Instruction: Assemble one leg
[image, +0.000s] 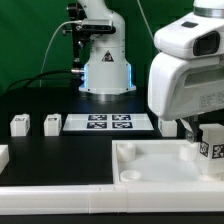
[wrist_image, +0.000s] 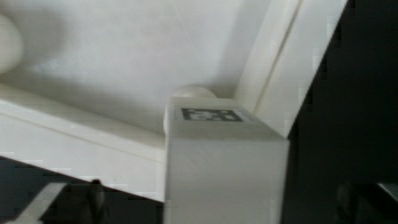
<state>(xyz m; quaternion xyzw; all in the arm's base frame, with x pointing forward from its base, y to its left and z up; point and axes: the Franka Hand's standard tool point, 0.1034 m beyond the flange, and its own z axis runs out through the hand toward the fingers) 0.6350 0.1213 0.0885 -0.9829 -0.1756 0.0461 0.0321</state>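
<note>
A: On the black counter, two small white plastic block-shaped legs, then the marker board?

B: Yes. A third stands in the white tray-like piece at the exterior view's right; the gripper spread above. It may topple if nudged.

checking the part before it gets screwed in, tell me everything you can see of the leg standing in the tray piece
The leg is a small white block-shaped peg, plastic by its look, with square black-and-white tags on two faces. It stands upright inside the white tray-like piece, at a corner on the exterior view's right, its base hidden behind the tray's wall. The open claw hangs close beside it; whether they touch cannot be told. In the wrist view the leg stands in a round corner socket.
</note>
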